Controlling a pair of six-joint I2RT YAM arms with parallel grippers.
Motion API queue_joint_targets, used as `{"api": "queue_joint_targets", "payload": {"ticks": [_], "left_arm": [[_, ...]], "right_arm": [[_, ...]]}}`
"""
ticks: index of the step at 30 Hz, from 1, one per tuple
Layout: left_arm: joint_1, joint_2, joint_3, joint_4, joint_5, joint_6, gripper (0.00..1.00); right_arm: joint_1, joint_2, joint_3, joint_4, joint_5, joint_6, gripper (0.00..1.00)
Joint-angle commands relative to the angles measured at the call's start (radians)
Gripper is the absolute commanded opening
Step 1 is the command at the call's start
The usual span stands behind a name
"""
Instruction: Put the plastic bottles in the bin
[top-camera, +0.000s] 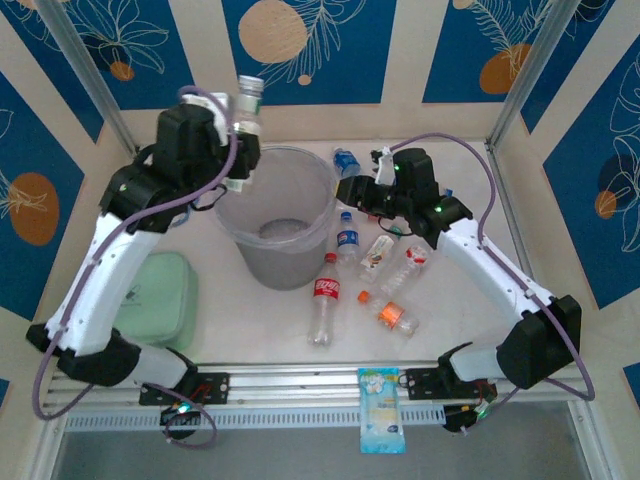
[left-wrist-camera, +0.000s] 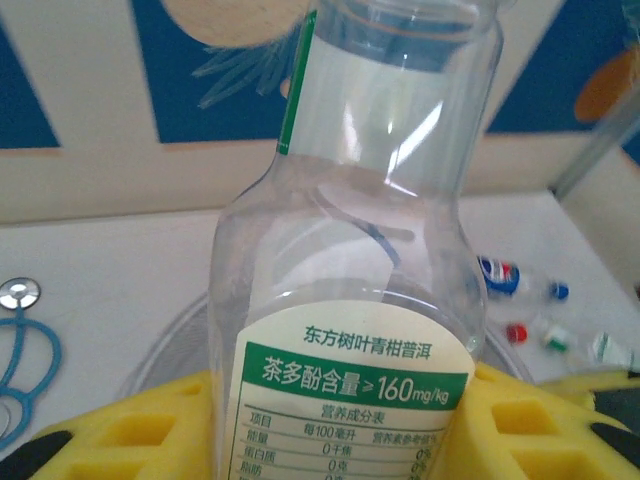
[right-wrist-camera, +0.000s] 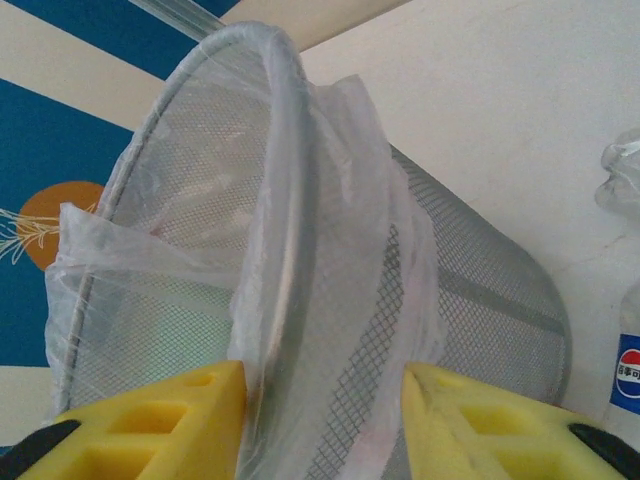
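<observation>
The left gripper (left-wrist-camera: 345, 445) is clamped on a clear green-labelled bottle (left-wrist-camera: 370, 200), held above the far-left rim of the bin (top-camera: 268, 268). The right gripper (right-wrist-camera: 322, 430) straddles the right rim — pinching or not, I cannot tell. Loose bottles (top-camera: 325, 300) crowd the white table (top-camera: 250, 330) right of the bin; a green pad (top-camera: 160, 300) lies near-left.

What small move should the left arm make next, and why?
Probably carry the green-label bottle a little toward the centre of the bin before letting go. The left gripper grips it upright, and from above it hangs over the far-left rim rather than the open middle, so dropping it there might bounce it off. The right gripper straddles the rim.
</observation>
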Motion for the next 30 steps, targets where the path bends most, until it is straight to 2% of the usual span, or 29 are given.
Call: {"api": "queue_joint_targets", "payload": {"ticks": [1,4,9,14,19,24,30], "left_arm": [[-0.034,0.043,0.055,-0.144,0.051,0.117,0.0],[-0.053,0.077,0.023,-0.174,0.072,0.127,0.0],[-0.061,0.05,-0.136,-0.127,0.085,0.136,0.0],[-0.057,0.042,-0.257,-0.12,0.156,0.176,0.0],[-0.047,0.05,-0.346,-0.103,0.159,0.209,0.0],[-0.009,0.069,-0.453,-0.025,0.281,0.222,0.0],[0.0,0.136,-0.497,0.018,0.309,0.25,0.0]], "right_arm": [[0.006,-0.021,-0.016,0.045,-0.02,0.016,0.42],[0.012,-0.008,-0.013,0.057,-0.036,0.016,0.39],[0.018,0.024,-0.015,0.083,-0.052,0.028,0.37],[0.054,0.043,0.018,0.035,0.043,-0.019,0.36],[0.067,0.051,0.02,0.056,0.049,-0.018,0.33],[0.081,0.062,0.023,0.056,0.069,-0.018,0.32],[0.091,0.072,0.025,0.057,0.086,-0.016,0.31]]}}
